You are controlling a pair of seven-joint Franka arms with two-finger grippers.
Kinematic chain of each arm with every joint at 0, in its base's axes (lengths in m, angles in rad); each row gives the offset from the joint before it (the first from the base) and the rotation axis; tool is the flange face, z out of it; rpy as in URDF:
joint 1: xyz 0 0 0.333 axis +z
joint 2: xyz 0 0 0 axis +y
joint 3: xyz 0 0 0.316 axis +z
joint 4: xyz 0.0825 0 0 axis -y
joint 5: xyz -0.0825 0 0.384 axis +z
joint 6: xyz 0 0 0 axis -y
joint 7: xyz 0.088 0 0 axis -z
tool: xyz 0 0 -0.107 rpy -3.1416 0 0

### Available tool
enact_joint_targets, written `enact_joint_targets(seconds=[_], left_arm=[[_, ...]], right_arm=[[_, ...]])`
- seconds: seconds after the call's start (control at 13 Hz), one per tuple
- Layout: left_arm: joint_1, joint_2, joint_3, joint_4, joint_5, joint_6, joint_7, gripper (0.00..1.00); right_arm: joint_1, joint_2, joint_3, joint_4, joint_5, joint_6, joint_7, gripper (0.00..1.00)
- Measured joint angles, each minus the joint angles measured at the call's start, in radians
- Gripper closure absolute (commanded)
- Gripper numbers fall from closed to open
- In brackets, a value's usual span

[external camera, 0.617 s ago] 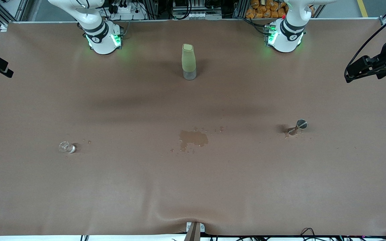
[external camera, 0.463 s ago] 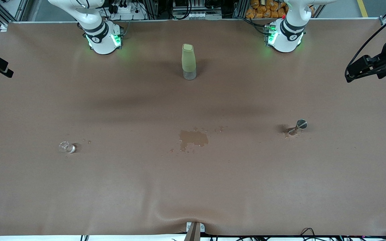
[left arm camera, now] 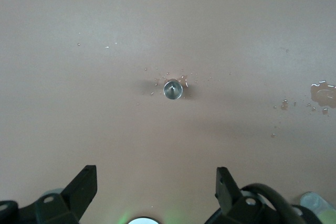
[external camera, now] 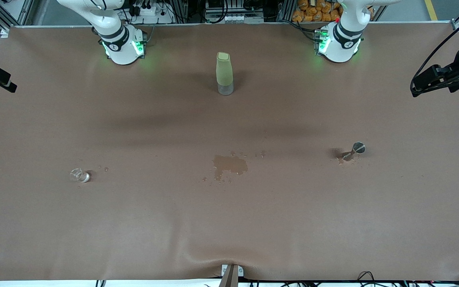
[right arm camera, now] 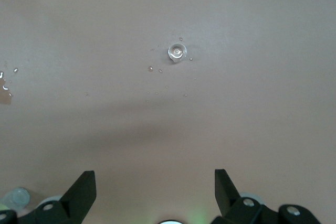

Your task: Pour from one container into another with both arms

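Observation:
The tiny clear glass cup (external camera: pixel 79 175) stands upright on the brown table toward the right arm's end, with a few drops around it. Seen from above, the cup (right arm camera: pixel 177 52) lies well ahead of my right gripper (right arm camera: pixel 155 184), which hangs open and empty high over the table. The silver hourglass jigger (external camera: pixel 353 151) stands upright toward the left arm's end in a small wet patch. My left gripper (left arm camera: pixel 156 182) hangs open and empty high above the jigger (left arm camera: pixel 173 89). Both black hands show only at the front view's side edges.
A tall pale-green bottle (external camera: pixel 224 73) stands mid-table between the two arm bases. A brown puddle (external camera: pixel 230 164) with scattered drops lies on the cloth between cup and jigger, nearer the front camera than the bottle.
Both hands have drifted very slightly at the front view's edges. Cup, jigger, bottle and puddle have not moved.

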State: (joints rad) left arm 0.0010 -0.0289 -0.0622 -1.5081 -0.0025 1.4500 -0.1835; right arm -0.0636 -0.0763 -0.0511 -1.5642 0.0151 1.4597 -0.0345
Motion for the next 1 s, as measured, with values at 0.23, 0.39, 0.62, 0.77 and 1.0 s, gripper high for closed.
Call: enact_joint_targets(seconds=[0.23, 0.39, 0.62, 0.77, 1.0], left_arm=[[0.055, 0.012, 0.003, -0.024, -0.037, -0.008, 0.192, 0.0], [0.121, 0.046, 0.006, -0.04, -0.086, -0.003, 0.361, 0.0], [0.265, 0.111, 0.01, -0.089, -0.235, -0.002, 0.557, 0.0], [0.369, 0.158, 0.013, -0.149, -0.301, 0.008, 0.726, 0.0], [0.485, 0.26, 0.014, -0.2, -0.355, 0.059, 1.033, 0.0]], right_arm=[[-0.035, 0.042, -0.005, -0.007, 0.0, 0.065, -0.145, 0.0], [-0.072, 0.096, -0.009, -0.009, 0.001, 0.123, -0.247, 0.0], [-0.129, 0.185, -0.011, -0.011, 0.044, 0.201, -0.409, 0.0], [-0.177, 0.242, -0.013, -0.011, 0.106, 0.211, -0.534, 0.0], [-0.243, 0.327, -0.013, -0.012, 0.192, 0.216, -0.774, 0.0]])
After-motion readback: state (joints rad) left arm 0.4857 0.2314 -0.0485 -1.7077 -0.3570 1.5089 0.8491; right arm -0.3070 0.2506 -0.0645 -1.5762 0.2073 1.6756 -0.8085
